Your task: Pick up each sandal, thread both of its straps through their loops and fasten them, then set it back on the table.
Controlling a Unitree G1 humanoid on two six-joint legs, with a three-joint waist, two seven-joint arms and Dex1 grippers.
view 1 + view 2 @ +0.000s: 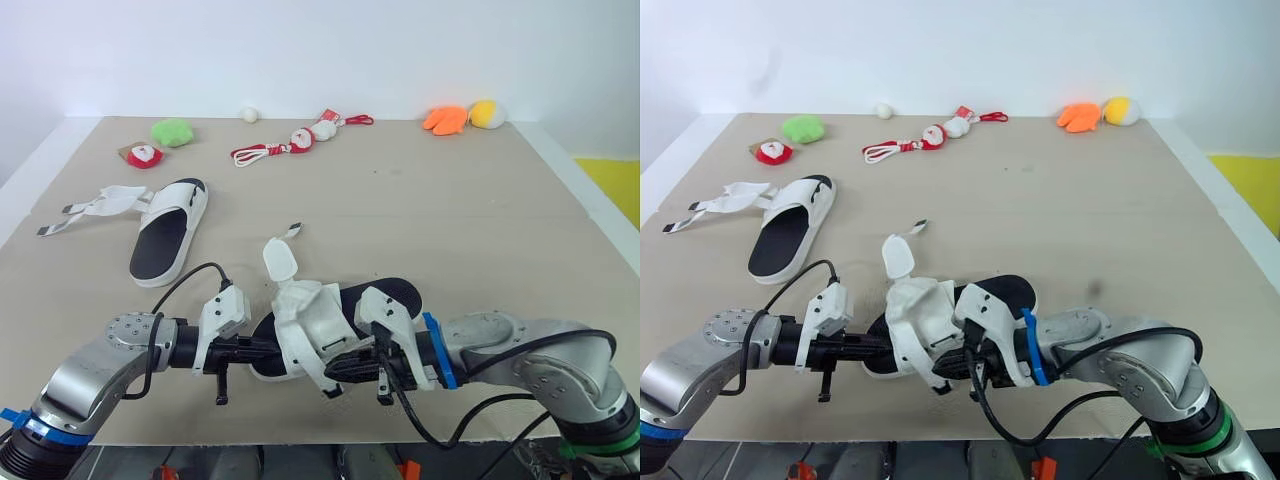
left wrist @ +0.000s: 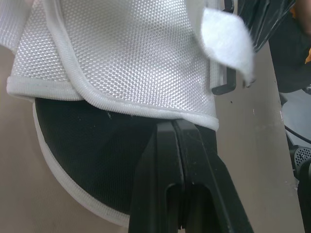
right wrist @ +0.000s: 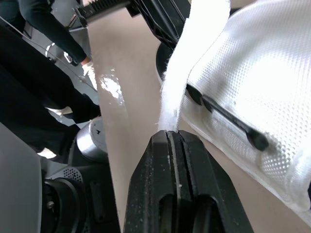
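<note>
A beige surface (image 1: pixel 480 210) against a pale wall (image 1: pixel 300 50) carries plush toys (image 1: pixel 172 131) along its far edge and an unfastened sandal (image 1: pixel 170 240) on the robot's left. At the front edge, the near sandal (image 1: pixel 310 325) sits between both arms. The right hand (image 3: pixel 170 132) is clenched on its loose white strap (image 3: pixel 194 58), while the left hand (image 2: pixel 174 125), fingers pressed together, meets the hem of its upper.

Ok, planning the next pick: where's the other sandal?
In the left eye view, the other sandal lies on the table's left side, straps unfastened, between the left gripper and the green plush.
</note>
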